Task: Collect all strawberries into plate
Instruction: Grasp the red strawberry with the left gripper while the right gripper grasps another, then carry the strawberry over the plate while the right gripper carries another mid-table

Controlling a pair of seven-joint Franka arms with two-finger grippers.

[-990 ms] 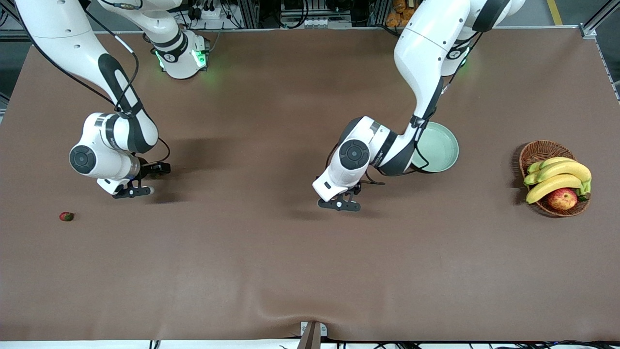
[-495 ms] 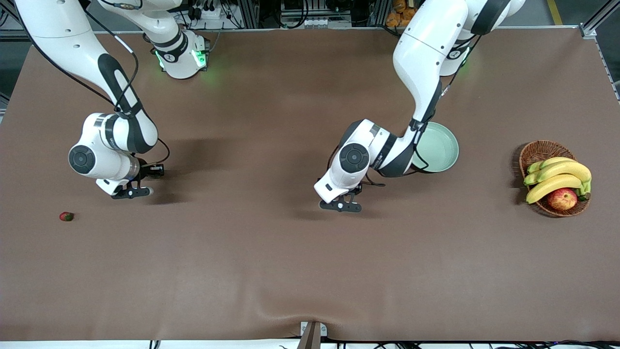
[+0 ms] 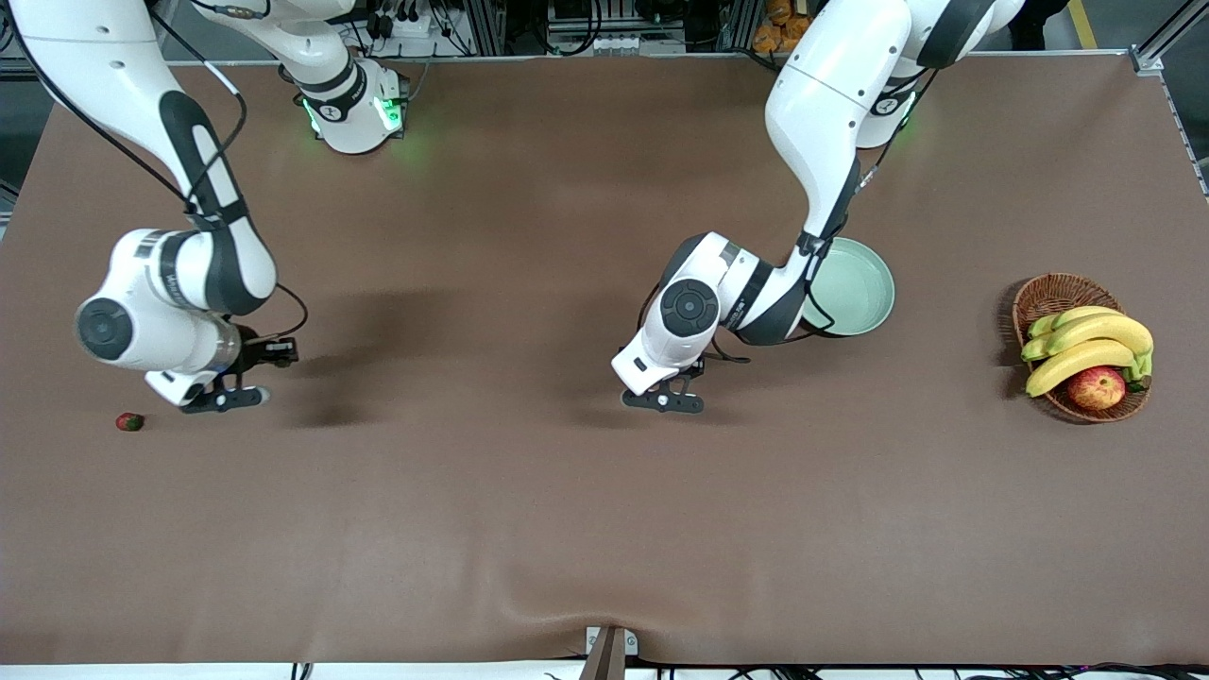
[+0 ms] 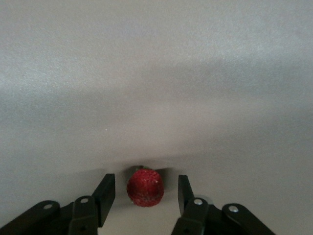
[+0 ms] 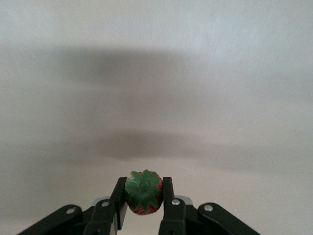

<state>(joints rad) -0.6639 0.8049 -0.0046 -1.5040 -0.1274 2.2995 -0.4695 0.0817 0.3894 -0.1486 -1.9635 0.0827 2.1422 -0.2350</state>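
Here, a wicker basket (image 3: pixel 1058 295) with bananas (image 3: pixel 1086 342) and an apple (image 3: pixel 1096 387) is sitting at the left arm's end of the brown tabletop (image 3: pixel 529 529), apart from the mint plate (image 3: pixel 864 288). The left claw (image 4: pixel 145 191) is standing spread around one strawberry (image 4: pixel 145 187), perhaps not yet touching. The right claw (image 5: pixel 142 193) is pinching a second berry (image 5: pixel 142 192). A third strawberry (image 3: pixel 129 421) is lying beside it.

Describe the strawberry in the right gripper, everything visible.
The strawberry is small and red, with a dark green leafy cap facing the wrist camera. It is pinched on two sides between the black fingers of the right gripper, which is shut on it above the brown table. Only a red rim shows around the cap.
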